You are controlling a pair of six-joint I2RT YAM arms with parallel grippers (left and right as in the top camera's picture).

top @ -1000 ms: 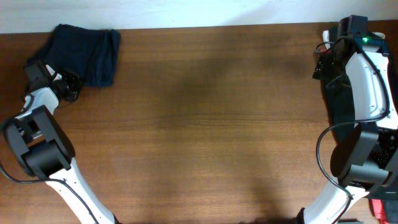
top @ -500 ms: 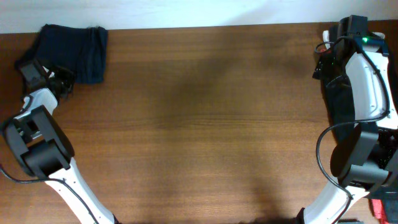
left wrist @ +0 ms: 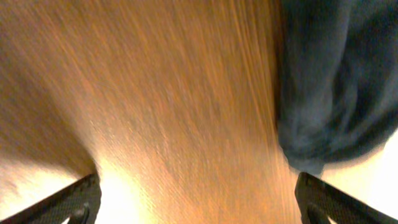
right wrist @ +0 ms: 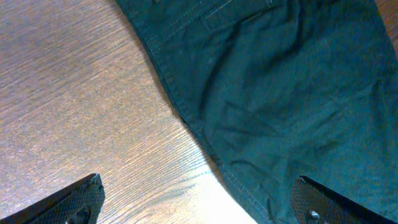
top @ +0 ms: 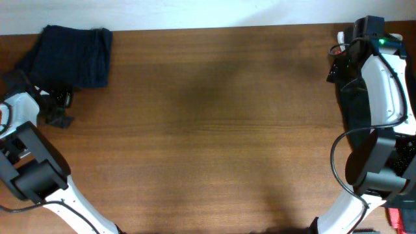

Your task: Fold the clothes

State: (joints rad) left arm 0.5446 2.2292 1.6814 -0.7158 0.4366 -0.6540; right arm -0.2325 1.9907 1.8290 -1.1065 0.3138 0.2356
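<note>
navy shorts (top: 70, 55) sit folded far left. left gripper (left wrist: 199, 202) and right gripper (right wrist: 196, 200) gape wide, empty; right should pinch black garment's (right wrist: 280, 93) hem squarely.

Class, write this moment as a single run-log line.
left gripper: open, empty, near navy garment | right gripper: open, over dark garment

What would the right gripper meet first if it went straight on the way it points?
Probably the dark garment: its hem lies just ahead of the right gripper, though depth is unclear.
</note>
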